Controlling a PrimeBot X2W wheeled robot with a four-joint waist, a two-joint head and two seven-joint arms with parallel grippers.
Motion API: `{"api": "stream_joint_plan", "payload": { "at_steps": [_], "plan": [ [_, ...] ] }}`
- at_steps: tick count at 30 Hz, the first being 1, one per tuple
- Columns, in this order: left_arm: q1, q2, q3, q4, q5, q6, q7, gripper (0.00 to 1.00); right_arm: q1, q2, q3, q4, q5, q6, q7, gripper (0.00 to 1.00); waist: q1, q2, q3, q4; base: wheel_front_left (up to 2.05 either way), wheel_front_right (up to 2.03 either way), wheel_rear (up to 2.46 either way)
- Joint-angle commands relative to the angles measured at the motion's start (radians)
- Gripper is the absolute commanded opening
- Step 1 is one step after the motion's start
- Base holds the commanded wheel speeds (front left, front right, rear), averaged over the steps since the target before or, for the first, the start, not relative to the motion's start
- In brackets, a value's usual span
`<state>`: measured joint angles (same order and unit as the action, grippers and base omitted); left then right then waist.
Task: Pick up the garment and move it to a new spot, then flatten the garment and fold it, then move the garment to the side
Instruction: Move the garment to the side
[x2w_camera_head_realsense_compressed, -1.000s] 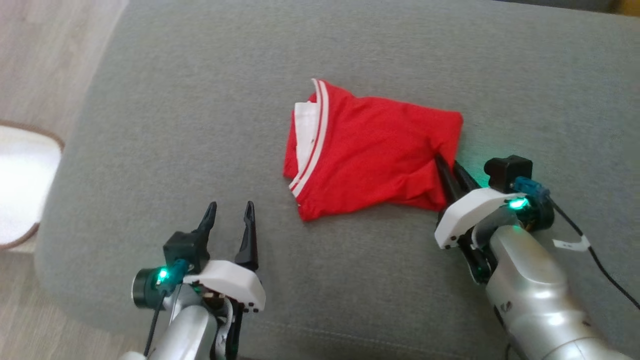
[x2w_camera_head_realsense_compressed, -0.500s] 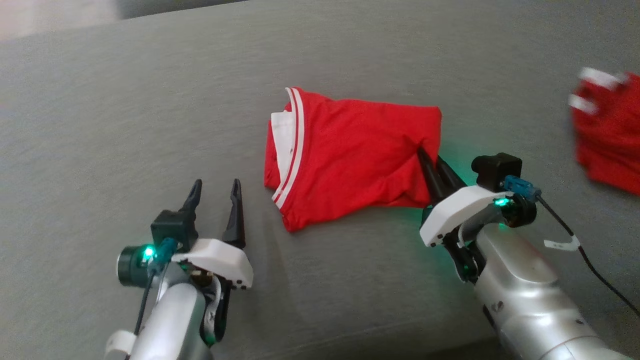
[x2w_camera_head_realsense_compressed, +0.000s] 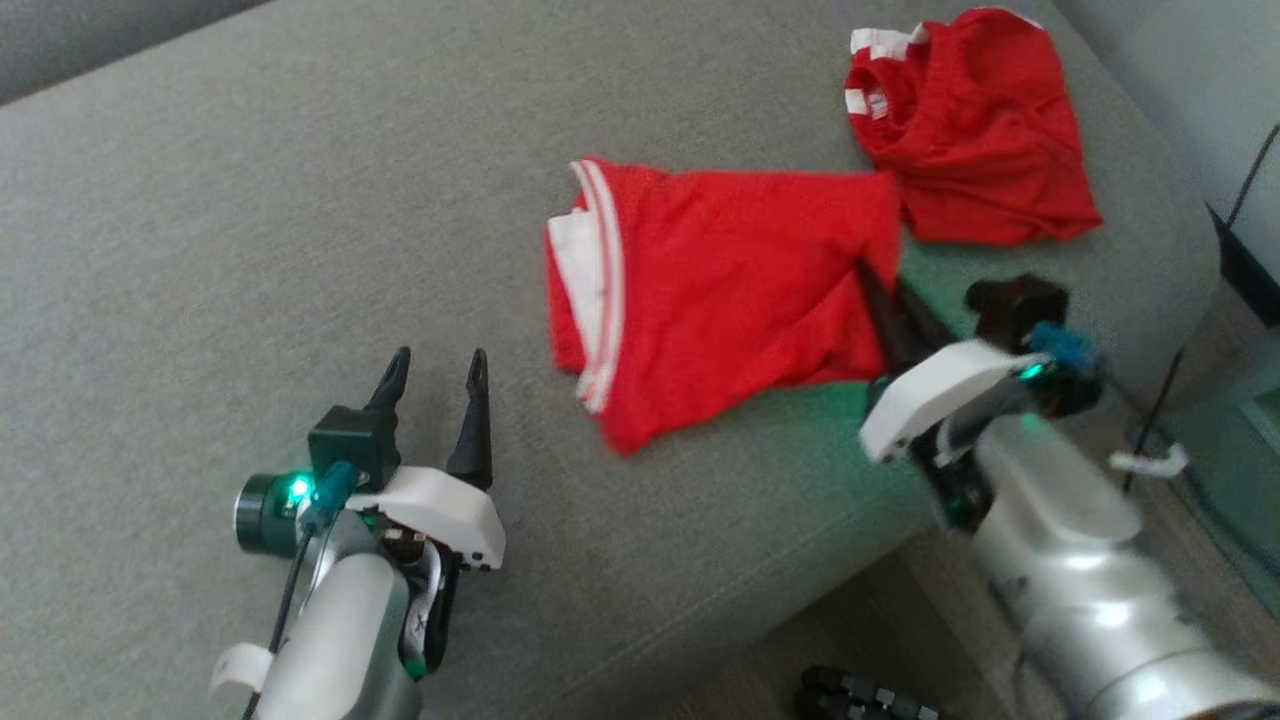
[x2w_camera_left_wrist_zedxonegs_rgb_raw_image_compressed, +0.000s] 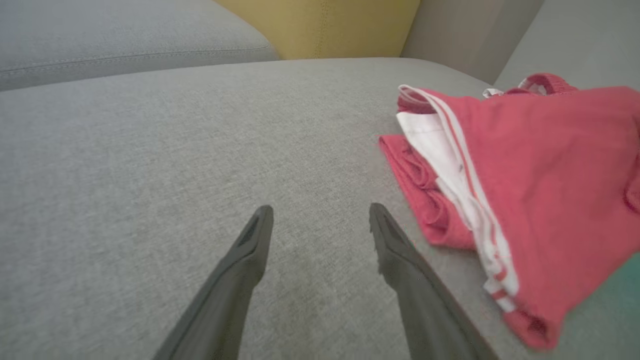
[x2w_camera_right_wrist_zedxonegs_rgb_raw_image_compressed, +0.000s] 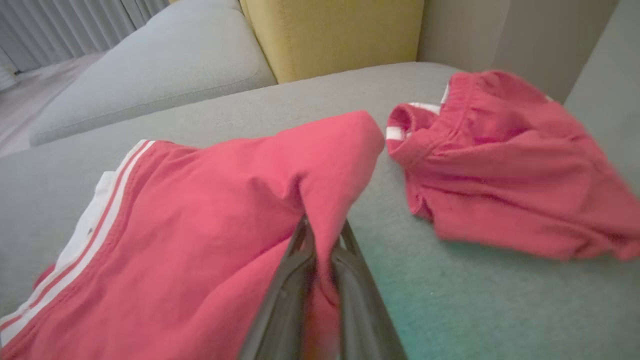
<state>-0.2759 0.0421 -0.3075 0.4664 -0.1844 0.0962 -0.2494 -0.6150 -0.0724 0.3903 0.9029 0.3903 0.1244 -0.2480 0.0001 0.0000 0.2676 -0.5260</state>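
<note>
Right gripper (x2w_camera_right_wrist_zedxonegs_rgb_raw_image_compressed: 324, 227) clamped on right edge of folded garment (x2w_camera_head_realsense_compressed: 720, 300), apparently to drag it aside toward second garment (x2w_camera_head_realsense_compressed: 980, 130); left gripper (x2w_camera_head_realsense_compressed: 432, 365) idle over sofa (x2w_camera_head_realsense_compressed: 250, 250), jaws apart.

The right gripper (x2w_camera_head_realsense_compressed: 872, 280) has dragged the folded red garment with white stripes (x2w_camera_head_realsense_compressed: 720, 300) rightward over the grey fabric cushion (x2w_camera_head_realsense_compressed: 250, 250). Its corner now lies just beside a crumpled red garment (x2w_camera_head_realsense_compressed: 980, 130), fully in view.

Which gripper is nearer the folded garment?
Right. The right gripper is shut on the right edge of the folded garment; the left gripper hangs open over cushion, off its striped left edge.
</note>
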Motion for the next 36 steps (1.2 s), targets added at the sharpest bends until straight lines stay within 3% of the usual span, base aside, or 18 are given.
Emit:
{"api": "stream_joint_plan", "payload": {
  "at_steps": [1,9,16,17,18,19,23,27,36],
  "plan": [
    [-0.031,0.008,0.031,-0.022,0.008,0.0,-0.012,1.0,-0.063,-0.015,0.0,-0.023,-0.014,0.006,-0.014,0.0,-0.0001,0.0,0.009,0.013,0.0,0.0,0.0],
    [-0.031,0.008,0.04,-0.02,0.018,0.002,-0.012,1.0,-0.255,-0.222,-0.119,0.11,-0.178,0.006,0.006,0.0,-0.0001,0.0,0.047,0.119,0.0,0.0,0.0],
    [-0.041,0.008,0.063,-0.031,-0.008,0.004,-0.012,1.0,-0.385,-0.383,-0.219,0.225,-0.409,0.006,0.035,0.0,-0.0001,0.0,0.084,0.183,0.0,0.0,0.0],
    [-0.045,0.008,0.064,-0.035,-0.007,0.005,-0.012,1.0,-0.394,-0.395,-0.236,0.237,-0.441,0.006,0.049,0.11,-0.0001,0.0,0.087,0.188,0.0,0.0,0.0],
    [-0.048,0.008,0.065,-0.038,-0.008,0.005,-0.012,1.0,-0.401,-0.402,-0.258,0.245,-0.469,0.006,0.059,0.52,-0.0001,0.0,0.088,0.192,0.0,0.0,0.0],
    [-0.051,0.008,0.066,-0.039,-0.005,0.006,-0.012,1.0,-0.405,-0.408,-0.278,0.244,-0.5,0.006,0.059,1.0,-0.0001,0.0,0.088,0.194,0.0,0.0,0.0],
    [-0.053,0.008,0.074,-0.041,0.003,0.009,-0.012,1.0,-0.396,-0.381,-0.384,0.209,-0.573,0.006,0.026,1.0,-0.0001,0.0,0.079,0.199,0.0,0.0,0.0],
    [-0.042,0.008,0.098,-0.049,-0.012,0.02,-0.012,1.0,-0.365,-0.282,-0.455,0.145,-0.583,0.006,-0.007,1.0,-0.0001,0.0,0.054,0.207,0.0,0.0,0.0],
    [-0.012,0.008,0.112,-0.068,-0.036,0.054,-0.012,1.0,-0.133,-0.061,-0.424,-0.127,-0.504,0.006,-0.013,1.0,-0.0001,0.0,-0.02,0.311,0.0,0.0,0.0]
  ]
}}
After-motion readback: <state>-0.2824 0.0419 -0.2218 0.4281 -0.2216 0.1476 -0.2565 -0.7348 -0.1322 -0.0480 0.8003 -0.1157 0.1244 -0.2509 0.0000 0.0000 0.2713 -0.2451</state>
